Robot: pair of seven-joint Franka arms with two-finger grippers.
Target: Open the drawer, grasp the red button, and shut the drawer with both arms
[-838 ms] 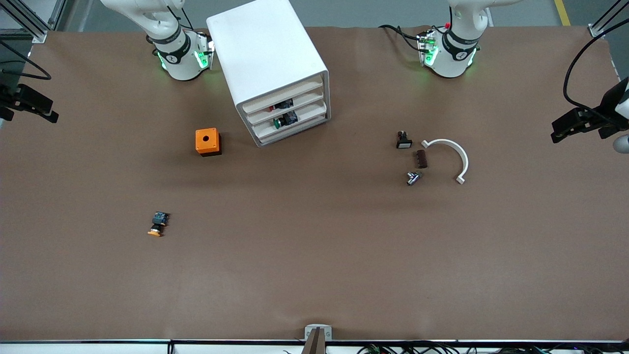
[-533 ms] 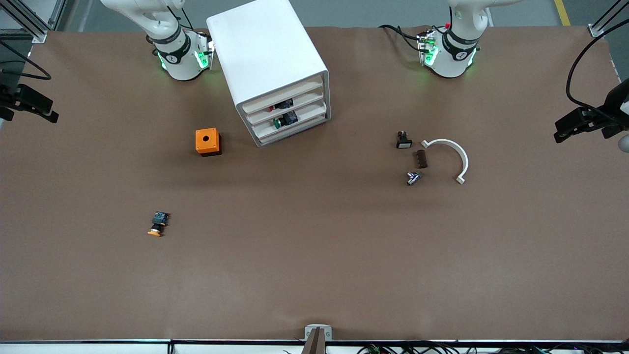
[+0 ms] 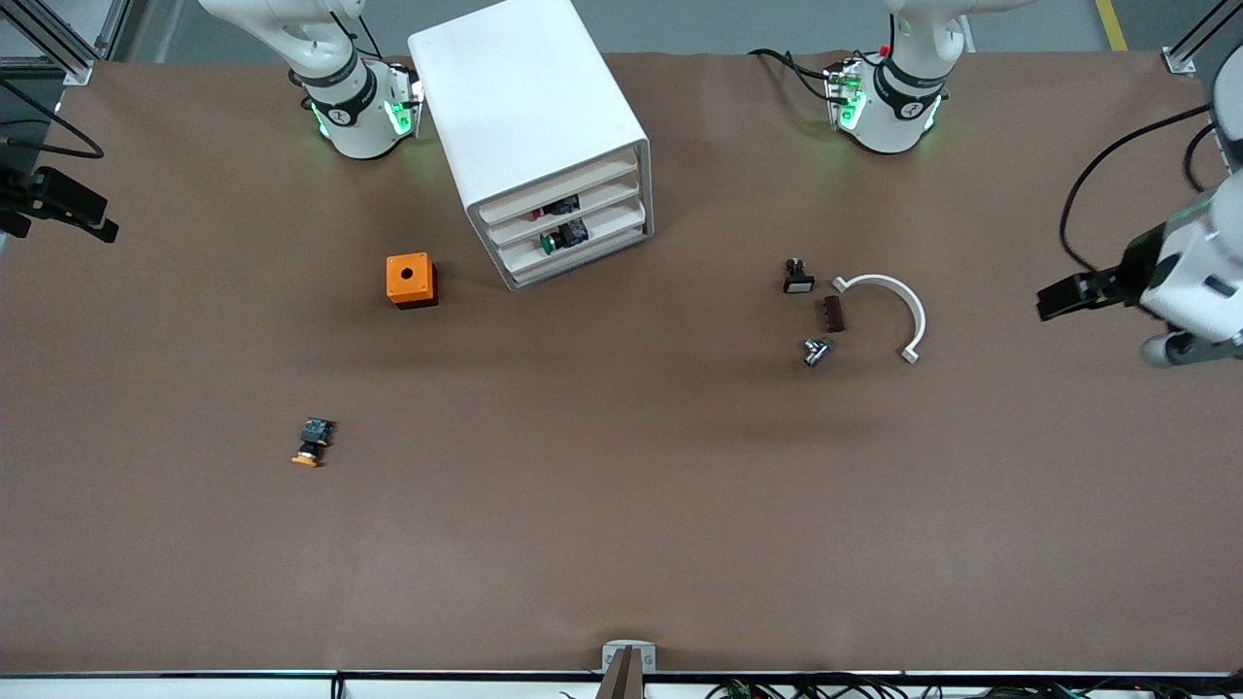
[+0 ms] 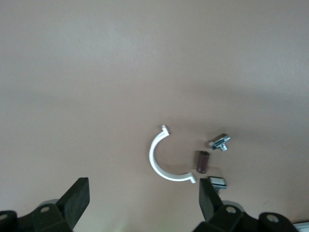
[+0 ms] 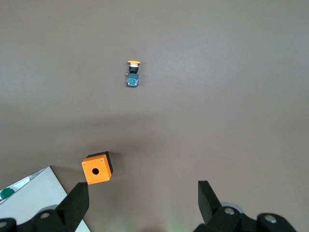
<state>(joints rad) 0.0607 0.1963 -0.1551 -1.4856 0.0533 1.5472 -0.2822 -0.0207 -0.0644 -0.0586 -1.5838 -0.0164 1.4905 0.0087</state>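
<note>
Your left hand (image 4: 142, 205) hangs open and empty over the counter (image 3: 621, 505) at the left arm's end, near the white half-ring (image 3: 889, 309). Your right hand (image 5: 142, 205) is open too, over the right arm's end near the orange box (image 3: 411, 280). The red button (image 3: 536, 214) lies in a shut drawer (image 3: 563, 208) of the white cabinet (image 3: 529, 126), 1 tray above the green button (image 3: 548, 243).

Smooth white plastic cabinet (image 3: 529, 126), matt brown table (image 3: 621, 505), shiny metal fitting (image 3: 816, 351)

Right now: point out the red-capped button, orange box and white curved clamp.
red-capped button (image 3: 536, 214), front view, red cap inside the drawer.
orange box (image 3: 409, 276), front view, top face.
white curved clamp (image 4: 155, 157), left wrist view, arc middle.
</note>
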